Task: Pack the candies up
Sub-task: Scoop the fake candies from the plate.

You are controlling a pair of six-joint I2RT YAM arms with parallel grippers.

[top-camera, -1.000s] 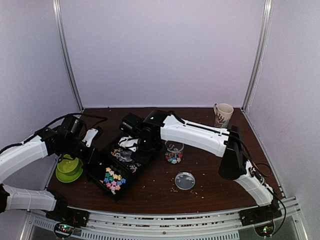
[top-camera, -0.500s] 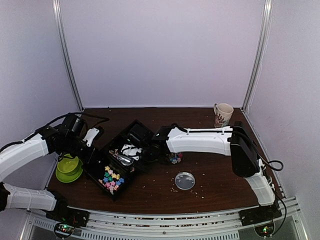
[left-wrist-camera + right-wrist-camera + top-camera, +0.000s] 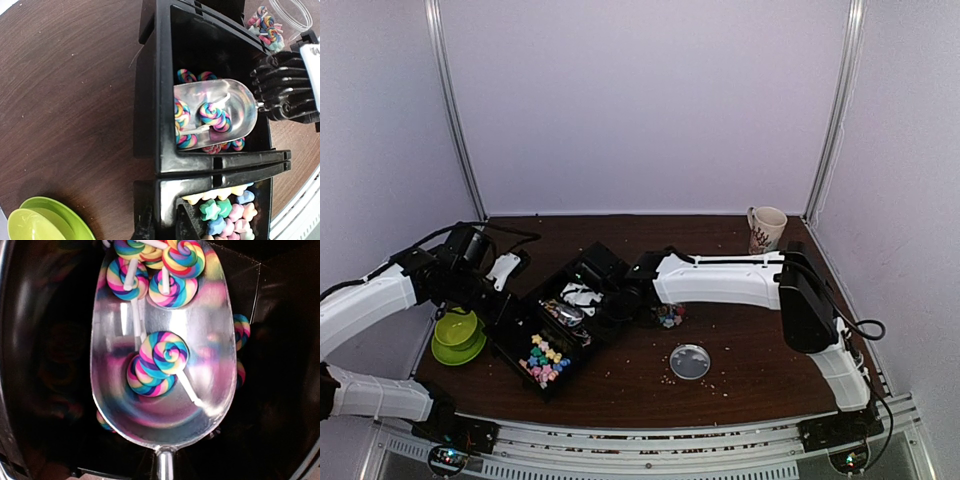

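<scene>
Left wrist view shows the grip best: the right tool (image 3: 272, 97) is closed tight on the handle of a metal scoop (image 3: 160, 365), which is lowered into one compartment of the black box (image 3: 150, 100). The scoop carries lollipops (image 3: 170, 352) — two stacked in the middle of the bowl and four bunched at its lip, six as far as I can count. Around and under the scoop about five more lie on the compartment floor.

The left tool (image 3: 165, 227) is pinched on the box's near wall, steadying it. The next compartment holds pastel stars (image 3: 222, 212), a dozen or so, some cut off by the frame edge.

This looks like the unloading step of a lollipop run. The next move probably calls for tipping the scoop further so the load slides off the lip, then lifting straight up clear of the walls while the box stays pinned.

Beyond the box the counter (image 3: 740, 350) holds one clear cup (image 3: 669, 316) with a few sweets left in it, one lid (image 3: 690, 361), one mug (image 3: 766, 229) and two stacked green bowls (image 3: 457, 336).
</scene>
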